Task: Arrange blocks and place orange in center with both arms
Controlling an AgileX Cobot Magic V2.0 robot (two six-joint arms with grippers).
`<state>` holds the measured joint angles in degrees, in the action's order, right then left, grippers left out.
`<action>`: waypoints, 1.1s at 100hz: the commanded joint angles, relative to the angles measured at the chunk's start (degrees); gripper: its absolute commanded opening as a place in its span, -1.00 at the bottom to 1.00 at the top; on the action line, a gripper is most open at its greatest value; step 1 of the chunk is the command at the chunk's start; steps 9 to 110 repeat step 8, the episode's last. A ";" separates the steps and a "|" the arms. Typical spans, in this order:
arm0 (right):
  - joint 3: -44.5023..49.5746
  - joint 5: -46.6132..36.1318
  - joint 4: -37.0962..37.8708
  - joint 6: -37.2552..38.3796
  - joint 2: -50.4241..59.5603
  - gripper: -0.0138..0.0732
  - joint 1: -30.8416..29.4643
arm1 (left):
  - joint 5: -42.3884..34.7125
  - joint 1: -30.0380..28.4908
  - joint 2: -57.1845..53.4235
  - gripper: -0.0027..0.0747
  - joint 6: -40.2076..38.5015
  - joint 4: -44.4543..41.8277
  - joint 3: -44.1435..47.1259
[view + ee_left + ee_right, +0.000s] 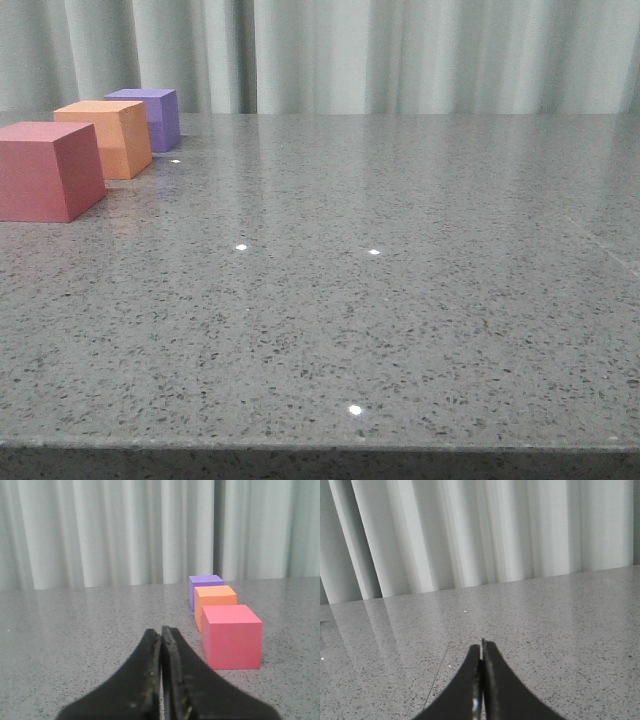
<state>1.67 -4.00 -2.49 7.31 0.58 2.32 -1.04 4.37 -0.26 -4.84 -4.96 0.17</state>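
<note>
Three cubes stand in a row at the table's far left in the front view: the pinkish-red cube (48, 170) nearest, the orange cube (108, 136) in the middle, the purple cube (150, 117) farthest. The left wrist view shows the same row: pinkish-red (232, 636), orange (215, 598), purple (205, 583). My left gripper (161, 631) is shut and empty, short of the pinkish-red cube and off to its side. My right gripper (481, 646) is shut and empty over bare table. Neither gripper shows in the front view.
The grey speckled table (380, 280) runs to a front edge at the bottom of the front view. A pale curtain (400, 50) hangs behind the table's far edge. A thin seam line (437, 677) crosses the table near my right gripper.
</note>
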 commanded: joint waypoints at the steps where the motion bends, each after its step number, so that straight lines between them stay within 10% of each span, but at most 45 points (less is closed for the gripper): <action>1: -1.10 -4.35 0.53 -0.65 1.20 -0.94 -0.31 | -4.48 -0.16 -1.89 -0.98 0.15 0.20 2.42; 110: -1.10 -4.35 0.53 -0.65 1.20 -0.94 -0.31 | -4.48 -0.16 -1.89 -0.98 0.15 0.20 2.42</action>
